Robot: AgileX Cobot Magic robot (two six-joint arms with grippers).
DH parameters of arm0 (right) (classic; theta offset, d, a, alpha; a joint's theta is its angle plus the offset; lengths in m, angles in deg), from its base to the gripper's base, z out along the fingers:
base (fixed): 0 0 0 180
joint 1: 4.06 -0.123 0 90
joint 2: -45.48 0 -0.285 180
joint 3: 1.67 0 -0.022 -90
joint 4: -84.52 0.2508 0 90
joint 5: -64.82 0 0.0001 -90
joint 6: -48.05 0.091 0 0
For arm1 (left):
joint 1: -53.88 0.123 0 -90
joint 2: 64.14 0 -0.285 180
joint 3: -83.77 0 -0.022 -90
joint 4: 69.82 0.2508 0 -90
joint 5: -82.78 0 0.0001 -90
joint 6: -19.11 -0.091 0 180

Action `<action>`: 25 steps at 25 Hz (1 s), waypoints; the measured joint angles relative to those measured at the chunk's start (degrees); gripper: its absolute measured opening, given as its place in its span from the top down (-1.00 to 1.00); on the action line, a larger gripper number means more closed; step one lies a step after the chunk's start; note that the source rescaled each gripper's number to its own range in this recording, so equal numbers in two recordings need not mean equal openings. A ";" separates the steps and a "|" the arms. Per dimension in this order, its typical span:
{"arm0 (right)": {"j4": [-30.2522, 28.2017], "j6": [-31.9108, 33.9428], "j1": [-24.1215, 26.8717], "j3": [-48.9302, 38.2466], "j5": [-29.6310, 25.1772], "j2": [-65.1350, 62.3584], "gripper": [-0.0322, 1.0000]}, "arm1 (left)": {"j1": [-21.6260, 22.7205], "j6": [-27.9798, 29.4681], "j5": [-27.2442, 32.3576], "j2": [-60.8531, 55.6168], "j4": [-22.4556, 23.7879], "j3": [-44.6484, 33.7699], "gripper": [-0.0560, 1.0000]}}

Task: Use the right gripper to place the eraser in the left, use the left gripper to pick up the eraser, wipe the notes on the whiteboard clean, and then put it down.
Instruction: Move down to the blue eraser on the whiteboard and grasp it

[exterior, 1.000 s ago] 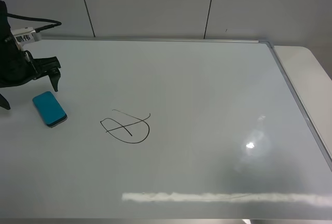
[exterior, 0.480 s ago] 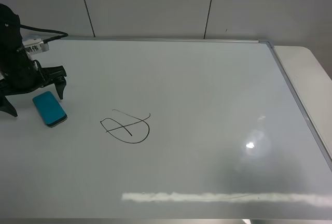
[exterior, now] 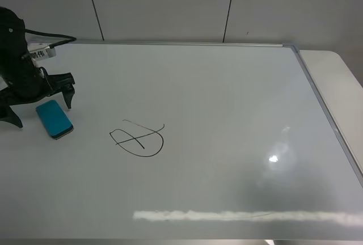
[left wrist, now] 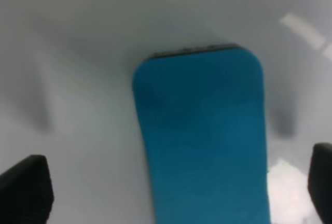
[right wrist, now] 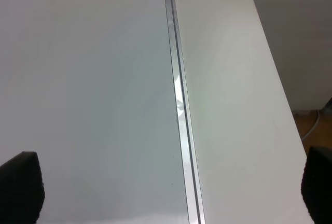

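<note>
Left gripper (exterior: 44, 115): jaws spread wide at the left edge of the exterior view, one finger on either side of the eraser (exterior: 54, 119), nothing held. In the left wrist view both black fingertips (left wrist: 26, 189) stand clear of the teal block with bare board between. I cannot tell how high they are above the surface.

Eraser: lying flat on the whiteboard (exterior: 227, 103), left-centre of the frame, thin dark base visible at its edge.

Notes (exterior: 138, 139): black oval crossed by curved strokes, to the lower right of the eraser and apart from it. No word can be read in them.

Writing: white label (exterior: 41, 51) on the left arm carries dark characters, too small to read now.

Right gripper (right wrist: 166, 193): out of the exterior view. Its wrist view shows both tips set far apart, empty, above the board's silver frame (right wrist: 179, 105) and the white table (right wrist: 233, 105).

Change over the last second: the left arm has come further into the frame, moving right and down from beside the eraser to straddling it. Eraser and notes unmoved.
</note>
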State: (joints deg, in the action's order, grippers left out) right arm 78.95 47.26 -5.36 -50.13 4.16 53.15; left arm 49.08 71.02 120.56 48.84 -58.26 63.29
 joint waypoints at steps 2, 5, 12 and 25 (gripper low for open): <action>0.00 0.00 0.00 0.00 0.00 0.00 -1.00 | 0.00 0.36 -0.34 0.64 0.00 0.00 -1.00; 0.00 0.00 0.00 0.00 0.00 0.00 -1.00 | 0.00 0.42 -0.93 1.10 0.00 0.00 -1.00; 0.00 0.00 0.00 0.00 0.00 0.00 -1.00 | 0.00 0.80 -1.03 1.28 0.35 0.00 -1.00; 0.00 0.00 0.00 0.00 0.00 0.00 -1.00 | 0.00 0.21 -0.89 2.13 1.02 0.00 0.84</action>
State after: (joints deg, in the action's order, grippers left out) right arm 78.95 47.26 -5.36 -50.13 4.16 53.15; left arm 49.08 71.23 119.67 50.98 -57.23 63.29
